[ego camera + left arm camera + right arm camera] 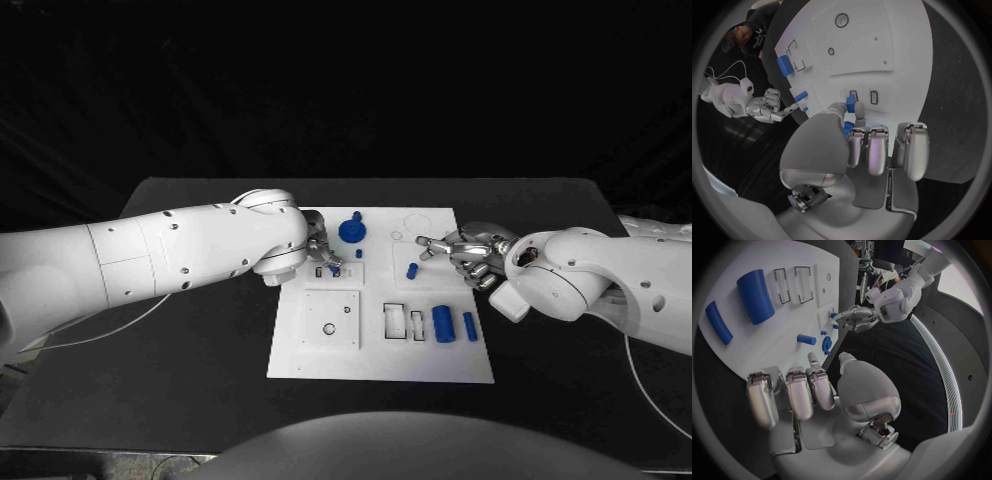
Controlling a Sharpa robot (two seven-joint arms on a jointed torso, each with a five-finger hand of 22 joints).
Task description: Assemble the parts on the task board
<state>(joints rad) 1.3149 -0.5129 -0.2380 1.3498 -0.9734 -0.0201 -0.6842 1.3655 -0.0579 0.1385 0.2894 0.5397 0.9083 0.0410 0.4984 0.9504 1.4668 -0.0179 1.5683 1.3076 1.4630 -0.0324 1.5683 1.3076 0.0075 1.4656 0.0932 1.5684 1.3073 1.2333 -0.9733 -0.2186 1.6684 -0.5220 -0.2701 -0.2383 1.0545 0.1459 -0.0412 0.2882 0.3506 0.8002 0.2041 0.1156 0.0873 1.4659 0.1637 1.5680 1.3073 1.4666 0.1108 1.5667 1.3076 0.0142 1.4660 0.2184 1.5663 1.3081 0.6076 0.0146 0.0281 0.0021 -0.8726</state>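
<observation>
Parts (443, 323) on task board (381, 368)

Matt white task board (433, 360), glossy blue plastic parts (443, 324), on a matt black table (173, 380).

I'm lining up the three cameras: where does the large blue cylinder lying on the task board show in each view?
Head view: the large blue cylinder lies near the task board's right front part.
Left wrist view: it lies at the board's edge, beside two outlined slots.
Right wrist view: it lies beside the same slots.
Shared landmark: the two outlined slots next to it.
</observation>
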